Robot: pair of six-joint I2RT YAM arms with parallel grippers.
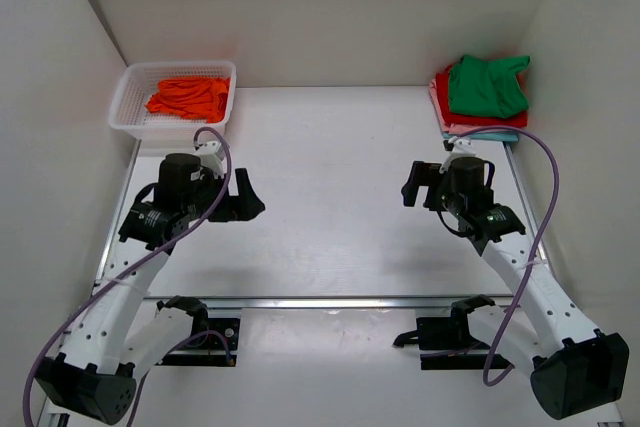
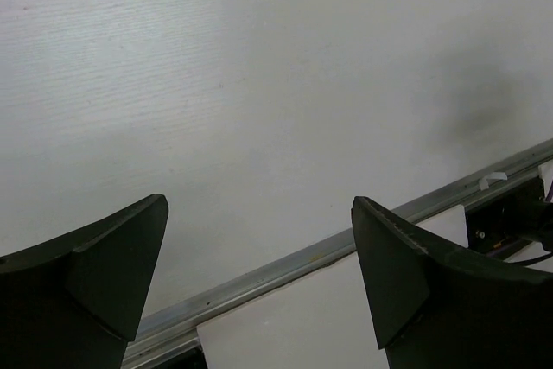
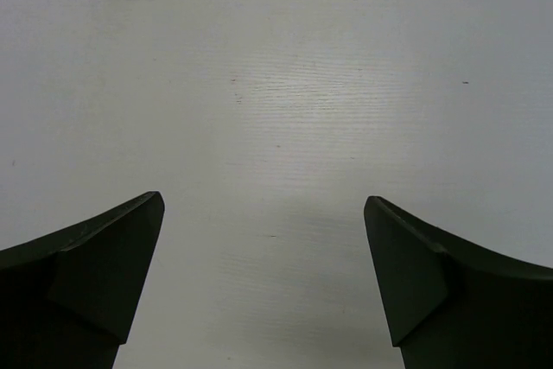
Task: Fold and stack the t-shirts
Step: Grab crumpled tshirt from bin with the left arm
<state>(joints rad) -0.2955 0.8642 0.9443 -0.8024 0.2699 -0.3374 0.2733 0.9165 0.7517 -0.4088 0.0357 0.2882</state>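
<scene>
A bright orange t-shirt lies crumpled in the white mesh basket at the back left. At the back right sits a stack of folded t-shirts: green on top, then red, pink and light blue. My left gripper hovers over bare table at the left, open, nothing between its fingers. Over the table at the right, just in front of the stack, my right gripper is open too and holds nothing; its wrist view shows only white table between the fingers.
White walls close in the table on the left, back and right. A metal rail runs across the near edge, in front of the arm bases; the same rail crosses the left wrist view.
</scene>
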